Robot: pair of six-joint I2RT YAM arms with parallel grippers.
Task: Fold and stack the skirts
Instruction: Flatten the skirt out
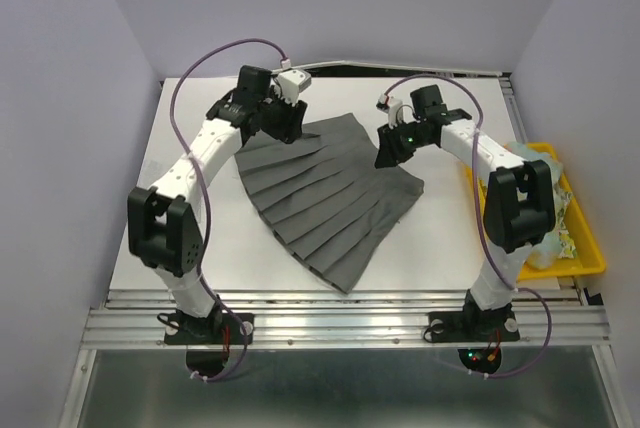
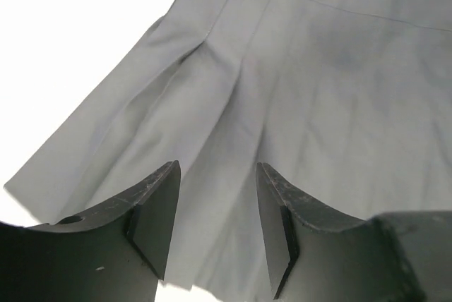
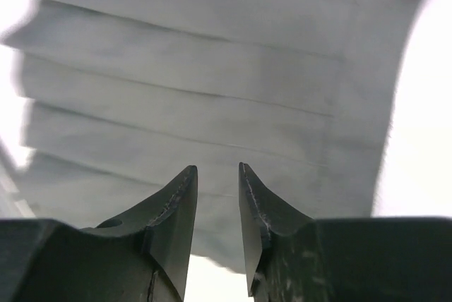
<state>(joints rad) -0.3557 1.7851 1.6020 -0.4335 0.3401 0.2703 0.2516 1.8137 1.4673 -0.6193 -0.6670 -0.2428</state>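
Note:
A dark charcoal grey pleated skirt (image 1: pixel 325 193) lies spread flat like a fan in the middle of the white table. My left gripper (image 1: pixel 290 126) hovers over its far left corner, jaws open and empty; the cloth (image 2: pixel 282 83) fills the left wrist view beneath them. My right gripper (image 1: pixel 388 153) hovers over the skirt's far right edge, jaws open a little and empty; the pleats (image 3: pixel 198 104) fill the right wrist view. Pale and floral skirts (image 1: pixel 548 210) lie bunched in the yellow tray at the right.
The yellow plastic tray (image 1: pixel 590 248) sits at the table's right edge, beside the right arm. White walls enclose the table at left, back and right. A metal rail (image 1: pixel 340 323) runs along the near edge.

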